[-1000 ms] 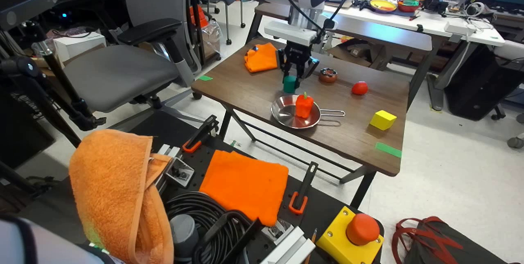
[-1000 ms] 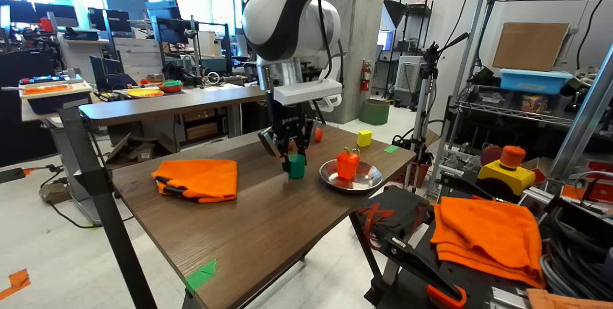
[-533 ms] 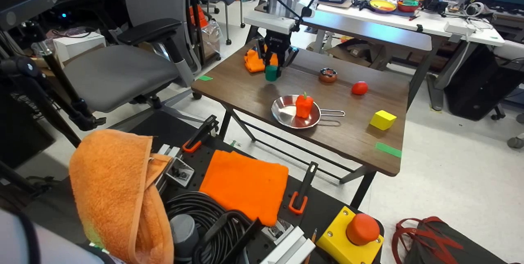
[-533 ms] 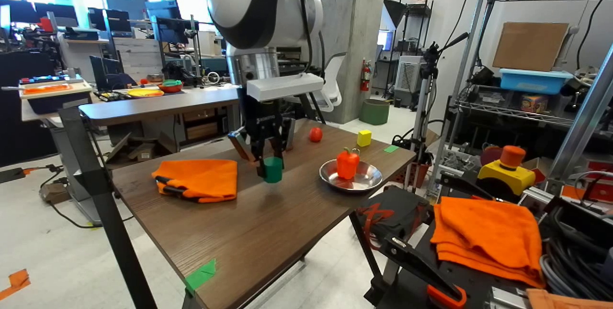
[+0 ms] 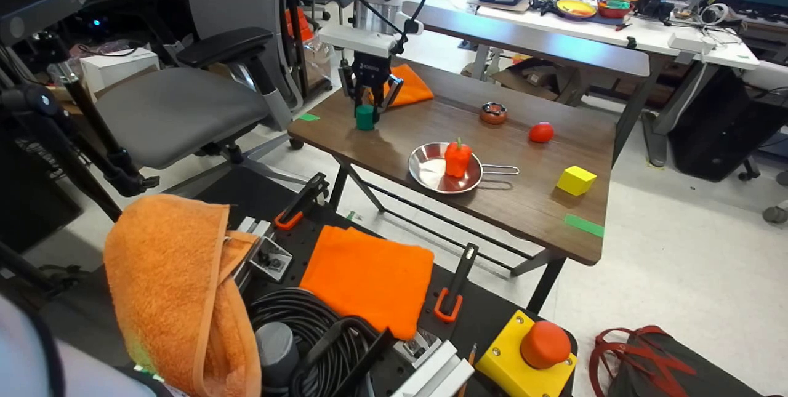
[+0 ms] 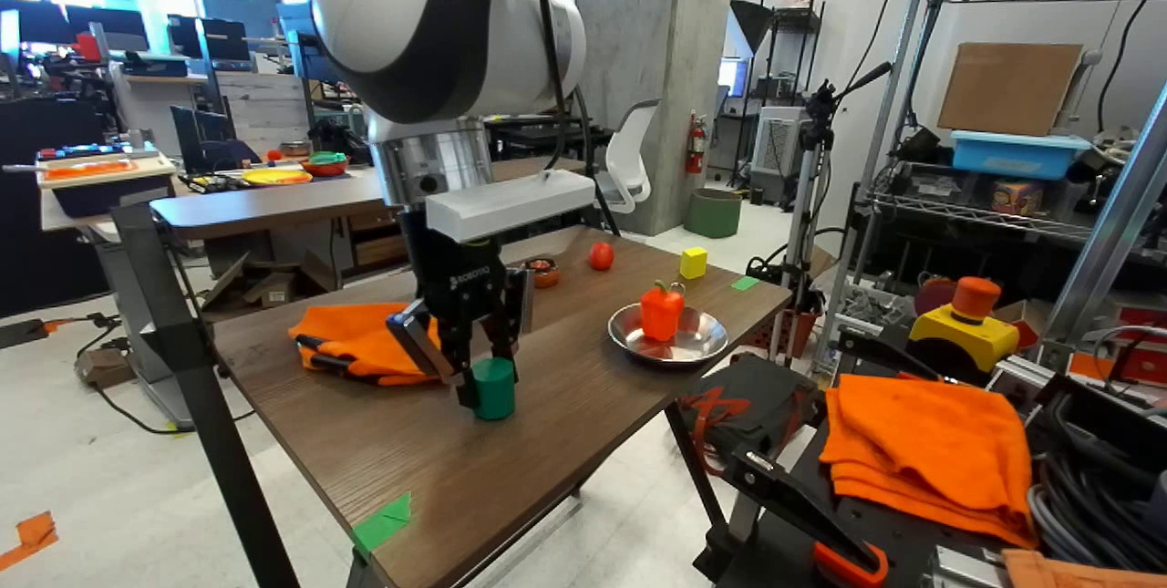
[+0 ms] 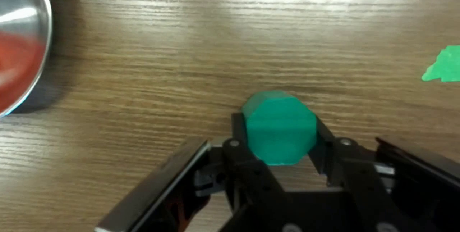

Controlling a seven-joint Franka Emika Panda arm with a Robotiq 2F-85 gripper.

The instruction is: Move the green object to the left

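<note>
Low over counter (image 6: 410, 442), tool (image 6: 491, 378) points down, partway closed, pinching green block (image 7: 282, 133) from opposite sides. Block upright, at or just above surface; cannot tell whether touching. Orange cloth (image 5: 411, 86) near, partly hidden behind tool in both exterior views. Block between piece of green tape (image 7: 445, 66) and metal pan (image 5: 428, 175), apart from both. Orange-red pepper (image 5: 457, 162) upright inside pan. Farther out: tomato (image 5: 541, 132), yellow cube (image 5: 577, 180).

"What sits in your shiny pan (image 5: 426, 172)?"
"An orange-red pepper (image 5: 457, 160). On your counter (image 5: 523, 206) you also see a yellow block (image 5: 576, 181), a round red thing (image 5: 541, 133) and an orange cloth (image 5: 409, 89)."
</note>
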